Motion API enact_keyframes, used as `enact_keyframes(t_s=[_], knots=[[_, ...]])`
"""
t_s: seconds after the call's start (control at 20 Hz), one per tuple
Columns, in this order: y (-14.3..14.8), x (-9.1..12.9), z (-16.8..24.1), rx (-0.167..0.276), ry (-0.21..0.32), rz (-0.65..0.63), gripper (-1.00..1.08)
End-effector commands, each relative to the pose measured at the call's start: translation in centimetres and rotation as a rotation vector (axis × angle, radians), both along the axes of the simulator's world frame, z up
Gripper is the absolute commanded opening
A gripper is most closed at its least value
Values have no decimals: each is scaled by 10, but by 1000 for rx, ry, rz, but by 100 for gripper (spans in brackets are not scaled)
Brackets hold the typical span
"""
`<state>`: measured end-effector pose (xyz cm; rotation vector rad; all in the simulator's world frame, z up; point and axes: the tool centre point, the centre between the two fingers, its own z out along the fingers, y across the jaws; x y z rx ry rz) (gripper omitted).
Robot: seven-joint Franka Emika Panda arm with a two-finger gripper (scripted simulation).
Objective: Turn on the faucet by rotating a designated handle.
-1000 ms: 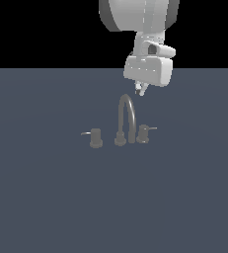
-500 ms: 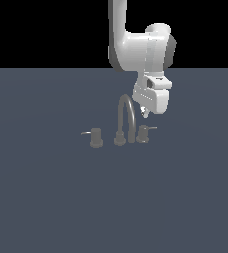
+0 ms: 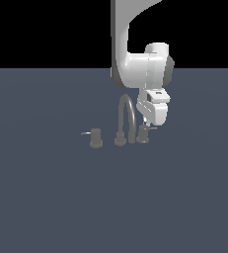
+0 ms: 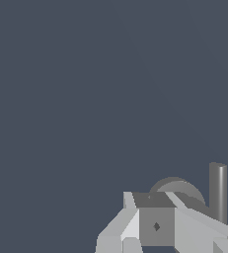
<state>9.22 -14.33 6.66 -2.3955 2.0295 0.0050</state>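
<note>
Just above handle (image 3: 143,134): gripper (image 3: 146,122)

Smooth white rounded arm (image 3: 135,59) with boxy pale grey fingers (image 4: 130,222).

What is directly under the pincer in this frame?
The handle next to the spout sits below the pincer. Its round top and lever show; the pincer covers the rest, so contact is unclear.

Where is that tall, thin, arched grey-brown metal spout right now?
In the exterior view the tall arched grey-brown spout stands mid-scene on the dark grey surface, between two stubby grey-brown handles, with the white gripper hanging just to its right.
</note>
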Motion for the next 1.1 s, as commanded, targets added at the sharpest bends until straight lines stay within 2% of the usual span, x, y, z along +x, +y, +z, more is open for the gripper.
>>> enact_keyframes(t_s=[0.0,0.25,0.7,0.8,1.05], knots=[[-1,1,-3,-3,-1,-9,-100],[-1,0,-4,-3,0,-9,-100],[-24,-27,-4,-3,-1,-9,-100],[-16,-20,-4,-3,-9,-1,-100],[-18,-35,-4,-3,-6,-4,-100]])
